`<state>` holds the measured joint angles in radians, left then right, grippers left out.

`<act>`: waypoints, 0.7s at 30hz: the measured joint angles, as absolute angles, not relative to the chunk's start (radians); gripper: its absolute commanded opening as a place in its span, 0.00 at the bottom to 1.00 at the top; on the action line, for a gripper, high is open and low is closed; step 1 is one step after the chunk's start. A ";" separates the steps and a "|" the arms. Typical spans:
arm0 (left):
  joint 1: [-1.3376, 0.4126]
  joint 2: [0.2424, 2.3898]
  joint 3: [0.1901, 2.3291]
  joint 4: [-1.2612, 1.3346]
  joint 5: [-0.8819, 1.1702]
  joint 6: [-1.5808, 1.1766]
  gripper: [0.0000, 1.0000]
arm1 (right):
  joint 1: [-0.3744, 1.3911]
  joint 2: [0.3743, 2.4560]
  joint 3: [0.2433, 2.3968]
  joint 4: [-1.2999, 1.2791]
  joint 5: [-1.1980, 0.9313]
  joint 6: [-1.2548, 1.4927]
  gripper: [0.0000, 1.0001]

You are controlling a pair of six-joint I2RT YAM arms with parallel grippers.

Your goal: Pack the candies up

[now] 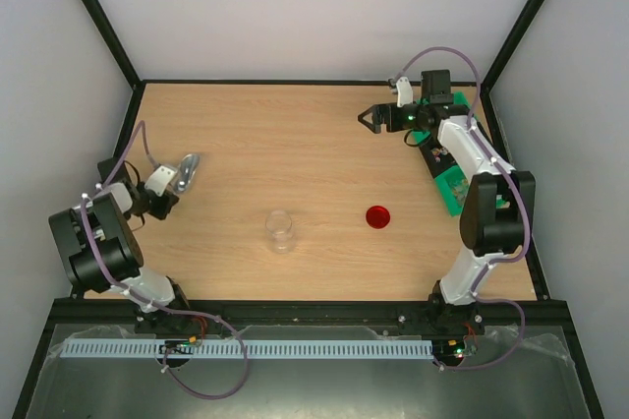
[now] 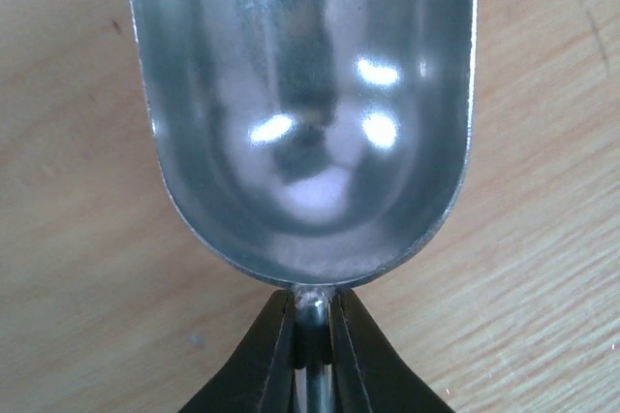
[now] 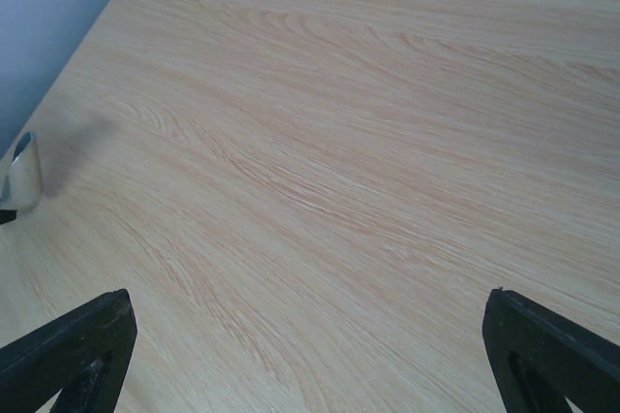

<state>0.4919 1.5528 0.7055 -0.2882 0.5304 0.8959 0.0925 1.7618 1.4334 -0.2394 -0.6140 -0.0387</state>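
My left gripper (image 1: 177,181) (image 2: 312,321) is shut on the thin handle of a shiny metal scoop (image 1: 189,171) (image 2: 305,112), right where the handle meets the bowl. The bowl is empty and lies over the wooden table at the left. That scoop (image 3: 24,171) also shows at the far left edge of the right wrist view. A small clear jar (image 1: 280,230) stands upright mid-table, with a red round lid (image 1: 377,216) to its right. My right gripper (image 1: 368,120) (image 3: 305,301) hangs open over bare wood at the back right. Small candies can be made out in the tray at the right.
A green tray (image 1: 454,191) lies along the right edge, mostly covered by the right arm. Black frame rails border the table (image 1: 295,144), with walls behind and to each side.
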 measured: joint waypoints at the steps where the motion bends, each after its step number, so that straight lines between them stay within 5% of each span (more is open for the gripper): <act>1: 0.486 1.553 0.725 -0.302 0.530 0.891 0.02 | 0.094 1.765 1.435 -0.237 -0.618 -0.030 0.99; 13: 0.154 1.527 0.991 -0.430 0.541 0.850 0.02 | 0.188 1.825 1.487 -0.300 -0.657 0.004 1.00; 21: -0.115 1.510 1.106 -0.536 0.493 0.917 0.02 | 0.200 1.907 1.608 -0.445 -0.742 -0.003 0.87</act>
<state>-0.1146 1.5105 1.1065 -0.5358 0.4931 0.9173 0.2005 1.9072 1.6085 -0.4454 -0.7418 -0.0029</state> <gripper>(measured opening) 0.096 0.897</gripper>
